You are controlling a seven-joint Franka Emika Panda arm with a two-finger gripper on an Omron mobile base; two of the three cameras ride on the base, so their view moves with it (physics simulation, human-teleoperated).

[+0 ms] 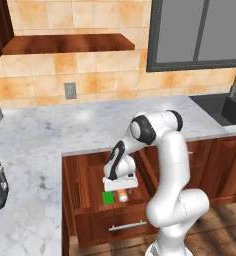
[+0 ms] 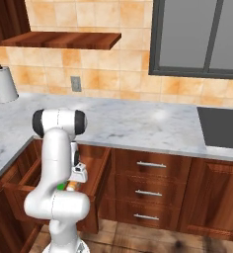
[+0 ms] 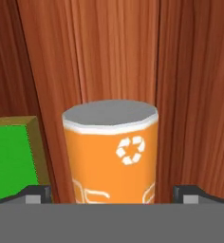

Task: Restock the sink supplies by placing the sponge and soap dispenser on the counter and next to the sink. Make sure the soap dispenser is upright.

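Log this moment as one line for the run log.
end effector: open, straddling soap dispenser | sponge: beside it in open drawer | counter: neither item placed yet

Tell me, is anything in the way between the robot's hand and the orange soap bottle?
Nothing visible. The open end effector is right over the soap bottle in the drawer, one finger on each side. The sponge lies beside it, not between.

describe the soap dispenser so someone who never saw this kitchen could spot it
Find the open drawer under the marble counter, left of the sink. Inside, below the open gripper, lies the soap dispenser: an orange cylinder with a white recycling mark, unlike the flat green sponge beside it.
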